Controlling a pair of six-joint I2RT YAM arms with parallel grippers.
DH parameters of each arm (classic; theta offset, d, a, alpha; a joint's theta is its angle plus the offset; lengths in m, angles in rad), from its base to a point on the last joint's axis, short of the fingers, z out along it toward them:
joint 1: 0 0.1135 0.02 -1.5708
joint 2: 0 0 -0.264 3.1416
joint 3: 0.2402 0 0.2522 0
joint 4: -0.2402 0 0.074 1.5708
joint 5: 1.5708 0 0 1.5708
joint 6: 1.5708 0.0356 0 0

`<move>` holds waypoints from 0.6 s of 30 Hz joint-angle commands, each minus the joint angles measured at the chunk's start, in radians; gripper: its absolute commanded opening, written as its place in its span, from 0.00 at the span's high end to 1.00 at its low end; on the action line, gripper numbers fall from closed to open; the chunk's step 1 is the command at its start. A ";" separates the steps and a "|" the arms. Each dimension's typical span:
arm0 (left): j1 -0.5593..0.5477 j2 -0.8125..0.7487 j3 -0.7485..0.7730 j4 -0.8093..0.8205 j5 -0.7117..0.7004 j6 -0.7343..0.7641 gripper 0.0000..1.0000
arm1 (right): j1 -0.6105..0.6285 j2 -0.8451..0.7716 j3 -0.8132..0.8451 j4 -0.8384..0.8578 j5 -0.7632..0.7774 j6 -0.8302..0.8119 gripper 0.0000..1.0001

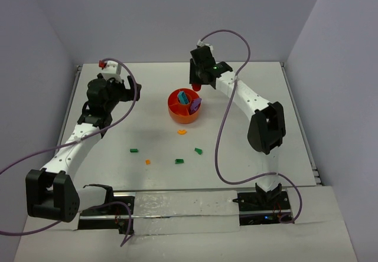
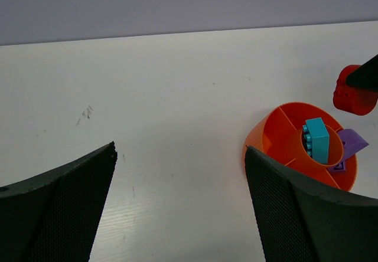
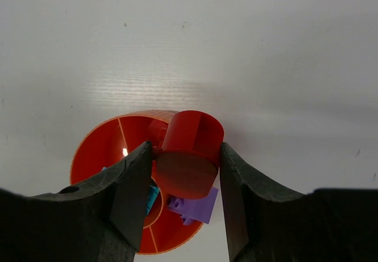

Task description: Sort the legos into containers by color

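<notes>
Nearest, well short of the orange bowl [image 1: 177, 115], loose legos lie on the counter [image 1: 295, 150]. A small orange brick [image 1: 147, 161] and the middle green brick [image 1: 179, 161] lie closest to the arm bases. The left green brick [image 1: 134, 151] and right green brick [image 1: 198, 151] lie a little closer to the bowl. An orange piece [image 1: 182, 132] sits just before its near wall. Inside the bowl, a teal block [image 2: 319, 139] stands at the hub. A purple block [image 2: 353, 141] leans over the right rim. Left of the bowl and well apart, the left hand [image 2: 180, 150] hangs released, fingers spread wide. By the bowl's far rim, the right hand [image 3: 186, 173] is clenched on a red round piece [image 3: 189, 156], seemingly clear of the rim.
</notes>
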 commanded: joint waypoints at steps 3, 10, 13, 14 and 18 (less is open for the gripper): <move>0.002 -0.030 -0.009 0.045 -0.015 0.009 0.05 | 0.045 -0.046 0.012 0.054 0.116 -0.053 1.00; 0.008 -0.031 -0.011 0.050 -0.017 0.009 0.05 | 0.070 -0.013 0.031 0.048 0.152 -0.087 1.00; 0.013 -0.031 -0.012 0.051 -0.017 0.007 0.05 | 0.078 -0.008 0.025 0.051 0.162 -0.091 0.96; 0.013 -0.031 -0.013 0.051 -0.016 0.007 0.05 | 0.079 -0.006 0.024 0.052 0.163 -0.092 0.96; 0.017 -0.030 -0.017 0.055 -0.011 0.006 0.05 | 0.085 -0.001 0.024 0.053 0.165 -0.097 0.95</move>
